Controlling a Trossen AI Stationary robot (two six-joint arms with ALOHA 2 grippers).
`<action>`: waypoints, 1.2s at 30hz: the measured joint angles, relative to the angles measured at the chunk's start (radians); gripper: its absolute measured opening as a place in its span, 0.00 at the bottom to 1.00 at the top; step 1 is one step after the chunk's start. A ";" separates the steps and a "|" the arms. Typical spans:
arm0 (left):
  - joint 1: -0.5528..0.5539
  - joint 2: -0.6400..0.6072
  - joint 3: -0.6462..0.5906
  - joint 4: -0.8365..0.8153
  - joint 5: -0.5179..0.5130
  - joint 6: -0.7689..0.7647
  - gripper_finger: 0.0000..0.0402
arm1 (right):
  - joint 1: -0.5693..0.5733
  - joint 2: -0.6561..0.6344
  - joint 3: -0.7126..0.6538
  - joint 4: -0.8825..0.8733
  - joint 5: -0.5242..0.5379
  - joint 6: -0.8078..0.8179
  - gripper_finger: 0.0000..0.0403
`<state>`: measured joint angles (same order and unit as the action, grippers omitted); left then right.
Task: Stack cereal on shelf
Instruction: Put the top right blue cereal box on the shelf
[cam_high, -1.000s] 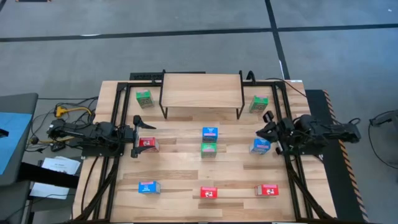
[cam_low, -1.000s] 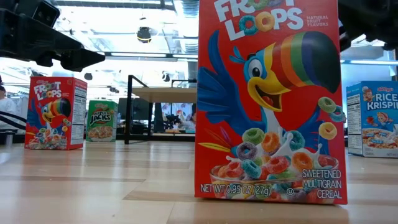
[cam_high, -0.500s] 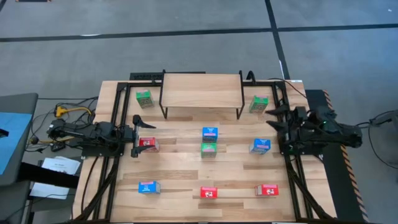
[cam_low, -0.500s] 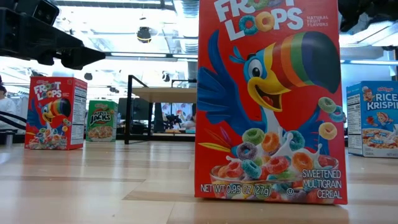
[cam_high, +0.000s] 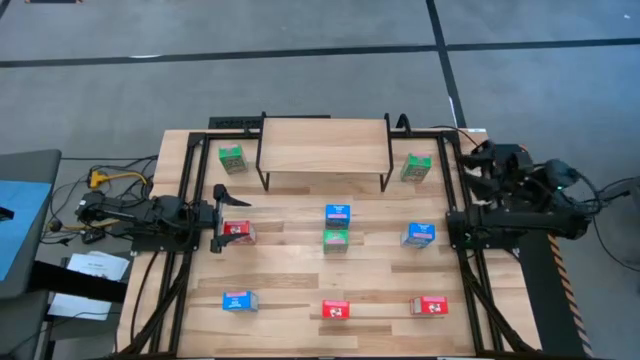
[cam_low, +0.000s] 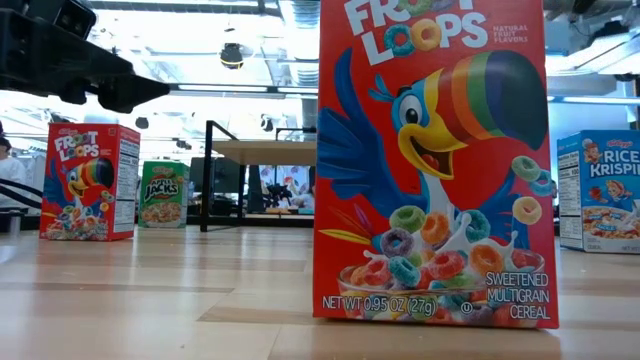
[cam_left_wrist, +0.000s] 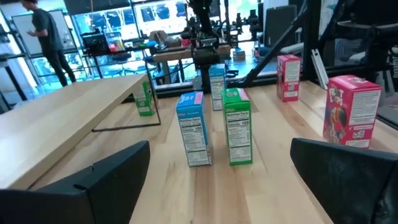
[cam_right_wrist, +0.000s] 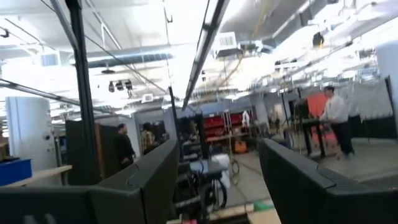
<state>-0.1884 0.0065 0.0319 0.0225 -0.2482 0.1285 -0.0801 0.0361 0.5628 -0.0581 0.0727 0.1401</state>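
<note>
At frame bottom: scattered cereal boxes (cam_high: 336, 310), none on the shelf (cam_high: 324, 146) at top center. Mid-left, left gripper (cam_high: 222, 212) spread beside a red box (cam_high: 237, 231), seemingly poised to grasp. Far right, right gripper (cam_high: 474, 160) raised, fingers parted, empty.

The left gripper (cam_high: 221, 210) lies low over the table's left side, its arm stretched level toward the middle, its two fingers (cam_left_wrist: 99, 180) spread wide with nothing between them. The right gripper (cam_high: 478, 158) is raised at the table's right edge on a folded arm, pointing inward, its fingers (cam_right_wrist: 149, 180) parted and empty
</note>
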 joint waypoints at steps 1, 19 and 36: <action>0.000 0.000 0.000 0.001 0.004 -0.001 0.94 | 0.000 0.005 0.009 0.014 -0.001 -0.013 0.62; 0.000 0.000 0.000 0.173 0.005 -0.013 0.94 | 0.001 0.132 0.180 0.153 -0.153 -0.108 0.62; 0.000 0.000 0.000 0.171 0.001 -0.043 0.94 | 0.000 0.479 0.448 -0.683 -0.067 0.097 0.62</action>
<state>-0.1886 0.0063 0.0319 0.1932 -0.2474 0.0853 -0.0803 0.5154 1.0110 -0.7410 0.0055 0.2367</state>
